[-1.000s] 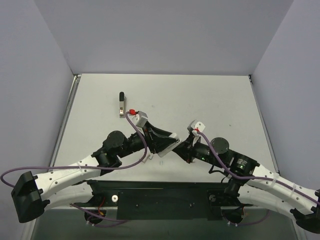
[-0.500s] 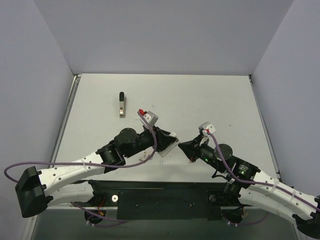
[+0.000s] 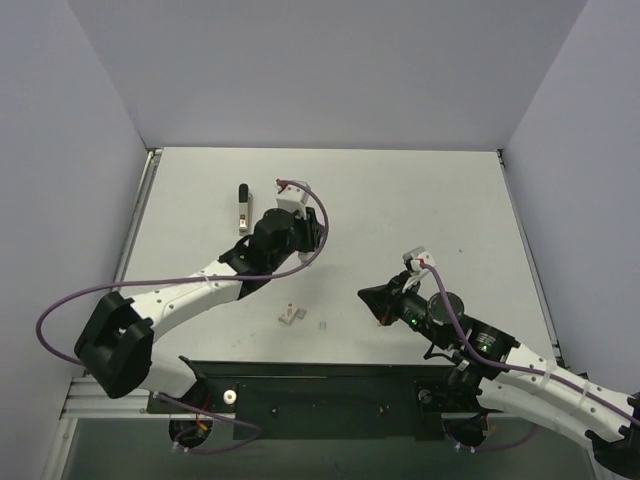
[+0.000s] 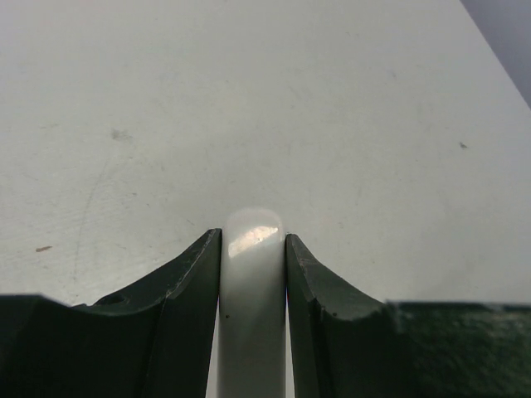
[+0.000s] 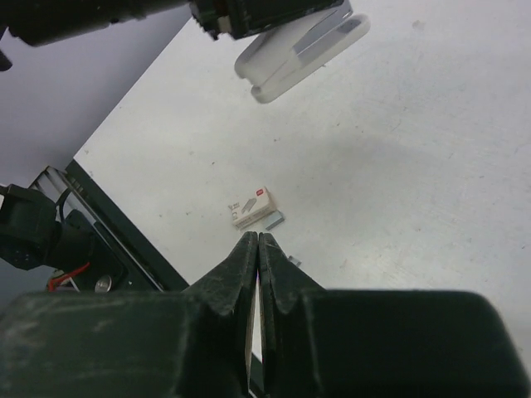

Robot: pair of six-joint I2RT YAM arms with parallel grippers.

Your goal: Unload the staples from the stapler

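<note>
My left gripper is shut on the white stapler, whose rounded end pokes out between the jaws. In the right wrist view the stapler hangs above the table, its top part gaping from its base. In the top view the left gripper sits left of centre, and the stapler's white end shows below its fingers. A short grey strip of staples lies next to a small staple box on the table. My right gripper is shut and empty, just short of the box, right of centre.
A black and metal bar-shaped object lies at the back left of the table. The staple box and a tiny grey piece rest close to the near edge. Grey walls enclose the table on three sides.
My left arm has carried the stapler away from the middle toward the back left, uncovering the staple box. The right gripper has drawn back a little to the right, still shut.
</note>
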